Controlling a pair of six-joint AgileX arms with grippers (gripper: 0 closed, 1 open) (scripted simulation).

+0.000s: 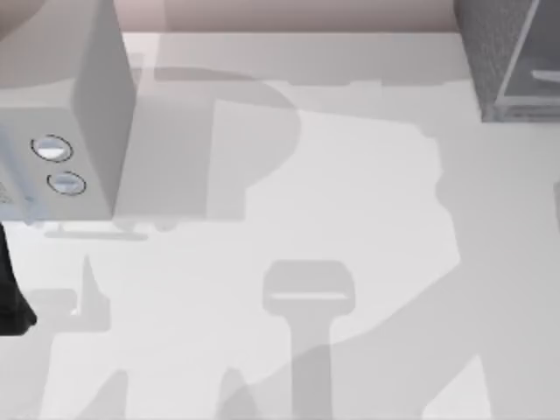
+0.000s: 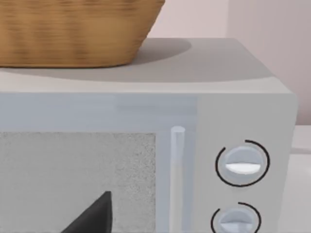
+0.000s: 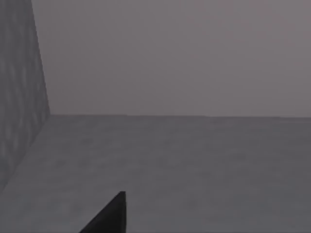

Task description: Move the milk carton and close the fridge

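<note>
Top view: fridge (image 1: 512,57) sits at the table's (image 1: 350,219) far right corner, cut off by the frame edge, so just a dark speckled side and part of a lighter grey panel show; can't tell from here if the door's ajar or shut. Light grey box w/ two round knobs (image 1: 59,166) stands at the far left, also cropped. A dark bit of the left arm (image 1: 10,289) pokes in at the left edge, its tip out of frame. Left wrist view faces the front of that knob box (image 2: 146,116) close up: speckled window, upright handle bar, two dials, and a wicker basket (image 2: 73,29) on its top, the basket's upper part cut off. One dark fingertip (image 2: 95,216) of the left gripper shows at the frame edge; can't tell its state. Right wrist view looks into a dim grey space w/ a speckled wall (image 3: 19,97) and flat floor, prob. fridge interior but hard to say; one dark fingertip (image 3: 109,216) of the right gripper shows, state unclear.
</note>
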